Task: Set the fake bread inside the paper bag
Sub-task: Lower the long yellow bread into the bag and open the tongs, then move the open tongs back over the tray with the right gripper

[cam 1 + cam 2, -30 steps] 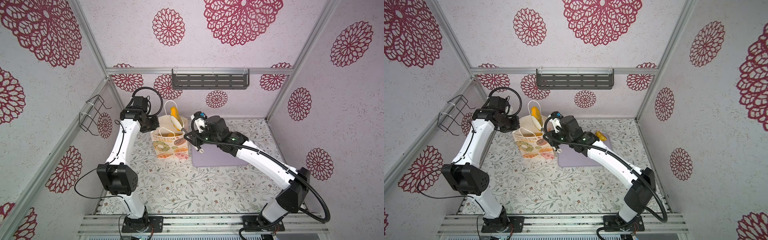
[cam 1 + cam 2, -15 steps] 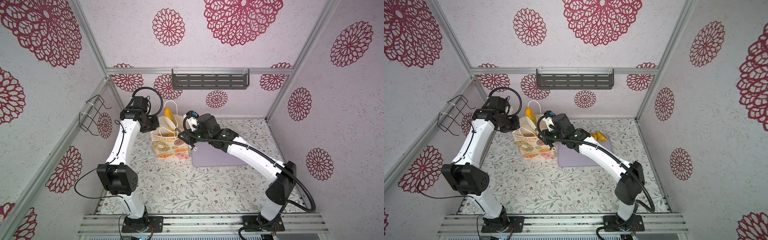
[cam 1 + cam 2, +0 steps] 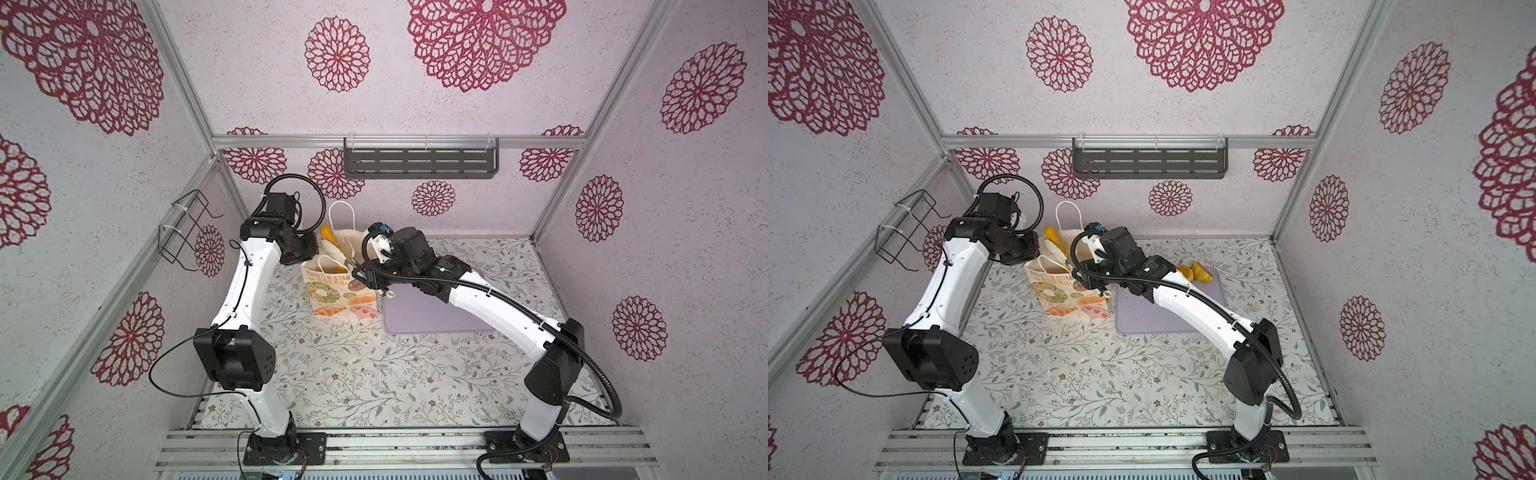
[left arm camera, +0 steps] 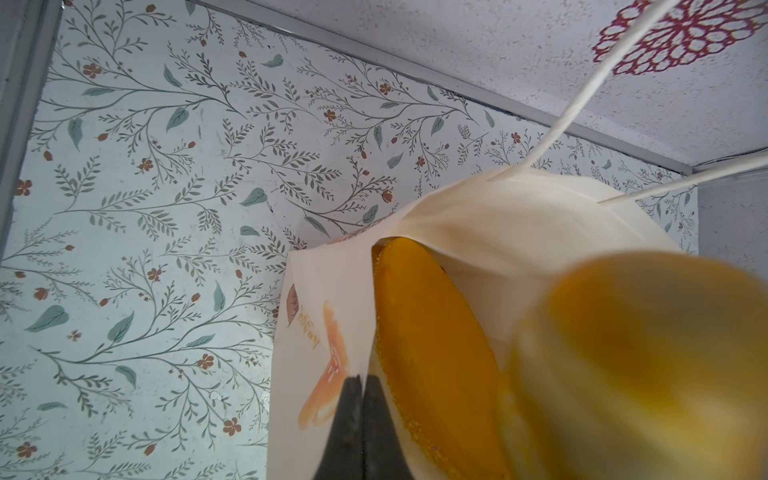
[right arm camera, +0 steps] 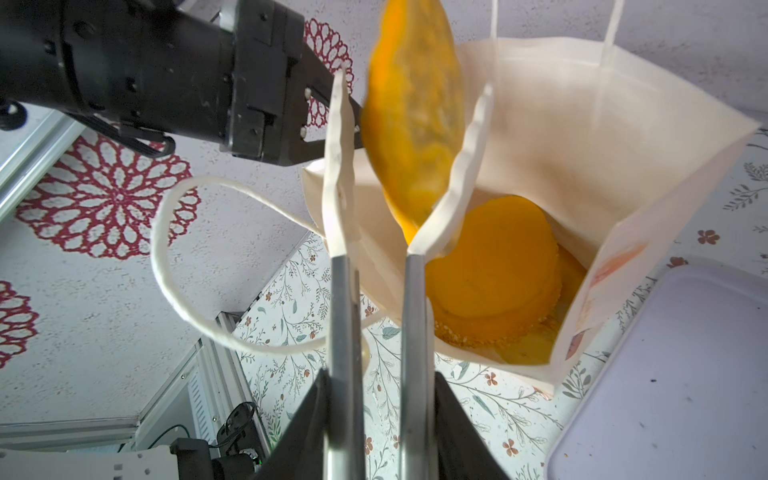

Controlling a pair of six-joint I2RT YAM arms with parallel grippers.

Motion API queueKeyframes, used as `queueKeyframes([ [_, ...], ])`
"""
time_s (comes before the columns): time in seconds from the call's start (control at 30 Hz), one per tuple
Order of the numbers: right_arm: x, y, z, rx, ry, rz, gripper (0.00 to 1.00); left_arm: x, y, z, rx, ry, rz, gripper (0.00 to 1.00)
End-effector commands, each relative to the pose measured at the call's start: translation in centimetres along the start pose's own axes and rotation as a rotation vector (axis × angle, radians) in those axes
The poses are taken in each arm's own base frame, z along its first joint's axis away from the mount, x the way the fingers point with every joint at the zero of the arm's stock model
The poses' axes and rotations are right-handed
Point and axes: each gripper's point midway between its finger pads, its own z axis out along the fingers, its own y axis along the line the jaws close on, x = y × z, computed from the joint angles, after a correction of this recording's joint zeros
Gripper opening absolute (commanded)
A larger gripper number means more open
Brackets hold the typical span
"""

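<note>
My R end effector (image 5: 414,81): jaws parted, oval loaf (image 5: 415,124) loose btwn pads above paper bag (image 5: 582,145) mouth. My L end effector (image 4: 362,380): clenched on bag rim. Buns (image 5: 494,266) inside bag. Bag upright on table (image 3: 353,374), 9 o'clock of lilac tray (image 3: 415,316).

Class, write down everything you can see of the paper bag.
The paper bag is cream paper, printed with doughnuts and pastries, with two white loop handles. It stands upright and open on the floral tabletop, beside the lilac tray. The left gripper pinches its rim; orange fake bread lies inside.
</note>
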Motion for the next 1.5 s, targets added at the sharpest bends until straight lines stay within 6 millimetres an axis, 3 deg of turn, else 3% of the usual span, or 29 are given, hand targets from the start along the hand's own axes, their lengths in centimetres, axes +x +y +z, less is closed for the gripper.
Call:
queueKeyframes([
  [0.0,-3.7,2.8,-2.6,-0.063,-0.114,-0.060,0.38,-0.4,-0.4,-1.0,0.019,-0.029,0.004,0.00],
  [0.3,-4.5,2.9,-4.3,-0.030,-0.148,-0.083,0.41,-0.4,-0.4,-0.9,0.020,-0.028,0.004,0.00],
  [0.77,-5.2,0.9,-9.5,0.098,-0.247,-0.108,0.45,-0.4,-0.4,-1.1,0.018,-0.033,0.004,0.00],
  [1.1,-5.0,-2.3,-13.2,0.191,-0.290,-0.078,0.46,-0.5,-0.4,-1.2,0.019,-0.035,0.005,0.00],
  [1.47,-2.6,-8.8,-17.4,0.312,-0.313,0.051,0.47,-0.4,-0.6,-1.0,0.026,-0.028,0.006,0.00],
])
